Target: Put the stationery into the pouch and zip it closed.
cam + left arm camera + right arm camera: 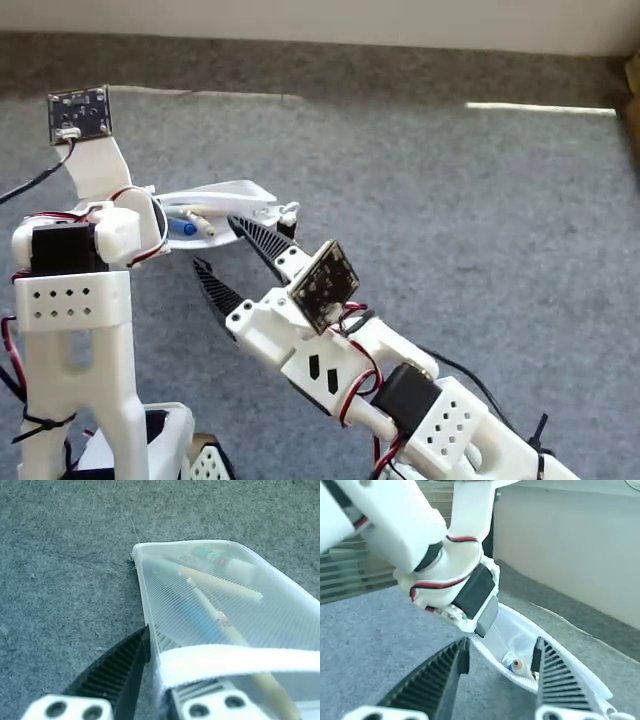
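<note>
A translucent white pouch point(235, 192) lies on a grey felt-like table cover point(470, 230), towards the left of the table, just in front of the left arm.

The left gripper point(160, 670) is clamped on one end of the pouch. Its black ribbed finger point(125, 670) presses against the outside of the pouch wall, and its other jaw sits behind the white fabric edge.

Through the wall of the pouch point(210, 610) I can see stationery already inside: a cream pen point(220, 585), a white and blue pen point(200, 605) beside it, and something with a green cap point(204, 553) at the far end. From above, a blue pen tip point(182, 227) shows at the mouth of the pouch.

The right gripper point(216, 245) is at the near side of the pouch, with its two black fingers spread wide and holding nothing. Seen from its wrist, the right gripper point(501, 647) frames the open mouth of the pouch point(520, 635), where a pen end point(517, 666) peeks out.
</note>
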You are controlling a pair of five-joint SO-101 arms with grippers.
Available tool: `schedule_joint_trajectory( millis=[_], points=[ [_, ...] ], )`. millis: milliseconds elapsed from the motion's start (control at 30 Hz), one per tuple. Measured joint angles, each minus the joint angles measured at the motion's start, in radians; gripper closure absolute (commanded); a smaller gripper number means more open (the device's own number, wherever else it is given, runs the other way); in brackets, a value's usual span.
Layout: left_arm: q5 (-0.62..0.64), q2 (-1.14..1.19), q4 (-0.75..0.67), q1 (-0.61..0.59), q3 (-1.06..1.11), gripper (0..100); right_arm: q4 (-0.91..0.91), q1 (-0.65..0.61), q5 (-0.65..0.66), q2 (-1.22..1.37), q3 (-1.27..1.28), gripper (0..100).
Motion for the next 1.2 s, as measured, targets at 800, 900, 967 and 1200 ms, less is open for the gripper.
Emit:
schedule_joint_trajectory(
  millis=[800,900,967,1200],
  points=[
    [0.000,-0.011,0.000,0.000,0.020,99,-0.115,0.012,-0.026,0.232,0.000,80.2],
    [0.000,-0.011,0.000,0.000,0.020,99,-0.129,0.034,-0.031,0.232,0.000,84.3],
    [0.000,-0.011,0.000,0.000,0.020,99,-0.144,0.049,-0.063,0.232,0.000,88.2],
    [0.000,-0.011,0.000,0.000,0.020,99,-0.152,0.063,-0.106,0.232,0.000,89.6]
  ],
)
